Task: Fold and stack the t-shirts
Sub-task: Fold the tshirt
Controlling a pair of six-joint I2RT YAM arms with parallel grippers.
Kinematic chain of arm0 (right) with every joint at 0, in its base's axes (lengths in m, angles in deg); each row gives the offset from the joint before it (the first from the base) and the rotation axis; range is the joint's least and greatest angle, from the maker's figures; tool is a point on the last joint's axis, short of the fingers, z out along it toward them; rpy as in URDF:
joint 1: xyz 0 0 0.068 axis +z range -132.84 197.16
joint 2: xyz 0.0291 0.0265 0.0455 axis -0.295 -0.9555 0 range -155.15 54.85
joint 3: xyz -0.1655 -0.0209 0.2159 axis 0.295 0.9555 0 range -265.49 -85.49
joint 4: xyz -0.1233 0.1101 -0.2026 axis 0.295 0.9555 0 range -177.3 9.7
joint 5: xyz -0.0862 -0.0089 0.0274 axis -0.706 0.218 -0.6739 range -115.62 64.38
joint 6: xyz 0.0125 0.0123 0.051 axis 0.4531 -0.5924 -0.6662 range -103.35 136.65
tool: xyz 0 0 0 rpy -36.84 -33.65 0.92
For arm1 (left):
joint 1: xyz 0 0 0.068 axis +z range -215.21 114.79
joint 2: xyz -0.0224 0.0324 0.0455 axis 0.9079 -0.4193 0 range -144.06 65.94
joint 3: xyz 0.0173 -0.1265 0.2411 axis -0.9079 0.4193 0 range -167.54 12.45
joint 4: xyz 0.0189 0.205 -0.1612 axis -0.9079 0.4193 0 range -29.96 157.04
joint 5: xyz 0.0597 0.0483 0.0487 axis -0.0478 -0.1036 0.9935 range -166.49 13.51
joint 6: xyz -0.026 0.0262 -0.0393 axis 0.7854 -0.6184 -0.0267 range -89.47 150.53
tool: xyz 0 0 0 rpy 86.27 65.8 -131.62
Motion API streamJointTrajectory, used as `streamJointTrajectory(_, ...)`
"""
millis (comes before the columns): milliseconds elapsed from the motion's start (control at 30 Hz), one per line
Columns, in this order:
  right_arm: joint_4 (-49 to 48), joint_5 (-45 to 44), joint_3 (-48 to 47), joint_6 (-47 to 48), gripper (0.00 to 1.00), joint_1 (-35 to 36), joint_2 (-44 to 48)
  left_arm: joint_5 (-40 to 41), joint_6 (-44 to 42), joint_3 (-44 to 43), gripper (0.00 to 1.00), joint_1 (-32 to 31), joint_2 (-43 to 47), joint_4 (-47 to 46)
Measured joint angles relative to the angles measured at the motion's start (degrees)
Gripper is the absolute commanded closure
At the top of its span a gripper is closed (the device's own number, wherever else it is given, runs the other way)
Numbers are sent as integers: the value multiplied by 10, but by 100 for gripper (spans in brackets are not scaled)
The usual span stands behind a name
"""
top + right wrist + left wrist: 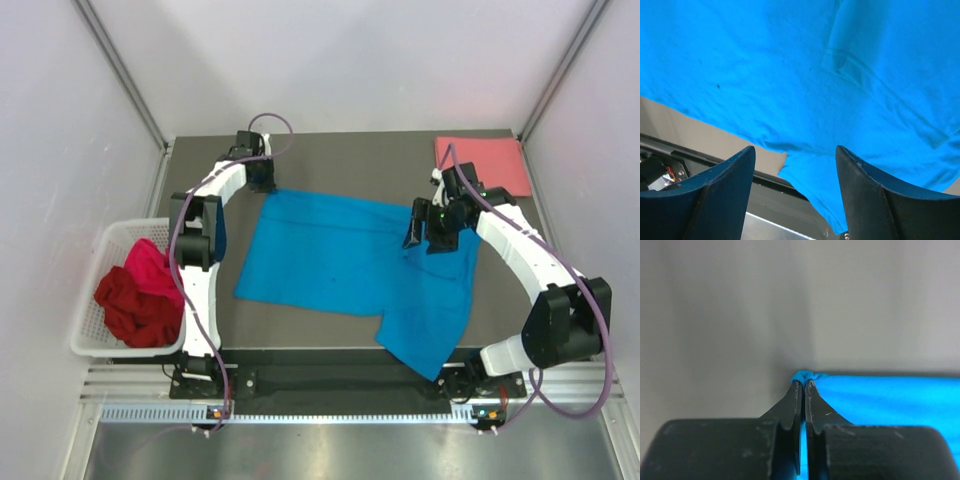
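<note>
The bright blue t-shirt (350, 262) lies spread across the middle of the table, one part hanging over the near edge. My left gripper (264, 184) is shut on its far left corner (807, 376). My right gripper (428, 232) hovers open over the shirt's right side; its view shows blue cloth (805, 65) below the spread fingers (867, 197), empty. A folded salmon pink t-shirt (484, 164) lies at the far right corner. A dark red t-shirt (136, 310) and a magenta t-shirt (148, 266) sit bunched in the basket.
A white lattice basket (96, 318) stands off the table's left edge. Grey walls enclose the table on three sides. A metal rail runs along the near edge (340, 380).
</note>
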Motion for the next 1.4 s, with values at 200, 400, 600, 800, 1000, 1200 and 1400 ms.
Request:
streamJointTrajectory(200, -3, 2, 0, 7, 35, -1, -8, 85, -13, -37, 100, -5, -9, 0)
streamJointTrajectory(400, 0, -2, 6, 17, 35, -1, -10, 141, -30, -147, 76, -2, -67, -23)
streamJointTrajectory(600, 11, -2, 40, 38, 35, -1, -5, 179, -26, -162, 15, 1, -78, -23)
streamJointTrajectory(800, 34, -10, 126, 62, 36, 47, 60, 236, -4, -149, 16, -5, -51, 51)
streamJointTrajectory(1000, 48, -24, 176, 54, 50, 210, 127, 220, 43, 32, 25, -30, 154, 98)
streamJointTrajectory(1200, 27, -52, 228, -8, 56, 348, 139, 114, 136, 229, 38, -66, 409, 87)
streamJointTrajectory(1400, -21, -73, 291, -96, 50, 437, 160, 38, 213, 405, 39, -90, 544, 85)
